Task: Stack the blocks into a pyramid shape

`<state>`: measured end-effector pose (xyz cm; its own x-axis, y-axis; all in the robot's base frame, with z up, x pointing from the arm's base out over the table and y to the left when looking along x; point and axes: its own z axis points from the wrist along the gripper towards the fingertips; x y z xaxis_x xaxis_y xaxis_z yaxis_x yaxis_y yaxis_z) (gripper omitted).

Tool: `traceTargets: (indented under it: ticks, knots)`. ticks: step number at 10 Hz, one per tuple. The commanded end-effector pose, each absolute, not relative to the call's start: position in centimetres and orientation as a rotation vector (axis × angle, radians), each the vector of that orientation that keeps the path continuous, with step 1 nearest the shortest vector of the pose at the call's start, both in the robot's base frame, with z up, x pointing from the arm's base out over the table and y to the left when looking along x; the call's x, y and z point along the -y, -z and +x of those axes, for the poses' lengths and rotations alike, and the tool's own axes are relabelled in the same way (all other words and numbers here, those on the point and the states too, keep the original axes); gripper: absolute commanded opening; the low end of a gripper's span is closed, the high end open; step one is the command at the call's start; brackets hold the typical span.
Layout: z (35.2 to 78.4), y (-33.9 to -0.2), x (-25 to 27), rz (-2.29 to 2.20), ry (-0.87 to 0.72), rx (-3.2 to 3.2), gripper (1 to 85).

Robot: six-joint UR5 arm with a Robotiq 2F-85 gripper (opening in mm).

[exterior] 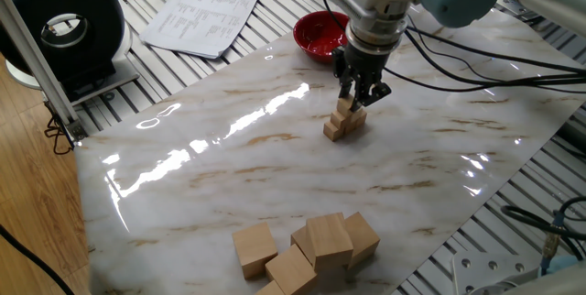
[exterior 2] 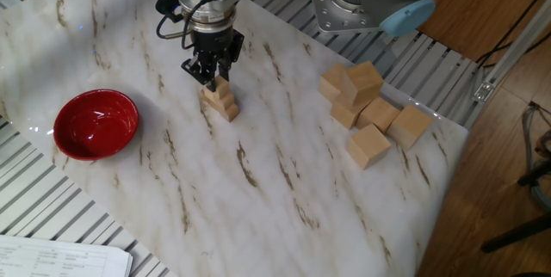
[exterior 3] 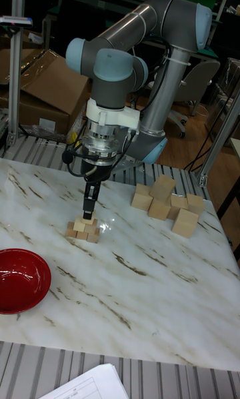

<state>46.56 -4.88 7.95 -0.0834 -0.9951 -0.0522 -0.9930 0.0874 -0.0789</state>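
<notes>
The gripper (exterior: 359, 100) points straight down over the marble-patterned table (exterior: 229, 185), its dark fingers (exterior 3: 89, 199) set narrowly together at the very top of the small stack of blocks (exterior: 344, 121). The fingertips reach down to the uppermost small cube; whether they actually clamp it or only flank it cannot be told, since the fingers hide the contact in both fixed views and the tall fixed view shows them edge-on.

The blocks form a tight stepped heap directly under the gripper: a bottom row on the table, a shorter row on that, and one cube on top, all touching. In the other fixed view the heap (exterior 2: 222, 102) steps down toward the lower right from beneath the fingers; in the tall fixed view (exterior 3: 83, 229) it reads as a low, wide base with a single cube at its peak just below the fingertips.

Relative to the stack, the red bowl (exterior: 320, 35) sits on the table near it, on the far side in the one fixed view and well to the left in the other fixed view. The larger wooden cubes (exterior: 307, 245) lie in a loose cluster well apart from the stack, near the table's edge, several touching one another and one resting on top of others. Printed paper sheets (exterior: 203, 13) lie off the table beyond the bowl.
</notes>
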Motion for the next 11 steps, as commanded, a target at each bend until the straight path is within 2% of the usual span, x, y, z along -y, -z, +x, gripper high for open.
traceTargets:
  ticks: [1, 3, 4, 8, 11]
  knots:
    - [46.61, -8.04, 4.79, -2.047, 0.023, -2.248, 1.0]
    - [46.46, -8.01, 4.84, -2.053, 0.018, -2.25, 2.3]
    - [46.3, -7.99, 4.86, -2.056, 0.012, -2.254, 5.7]
    - [46.18, -7.88, 5.13, -2.058, 0.006, -2.252, 6.7]
    - [46.2, -7.97, 4.98, -2.06, -0.004, -2.242, 12.0]
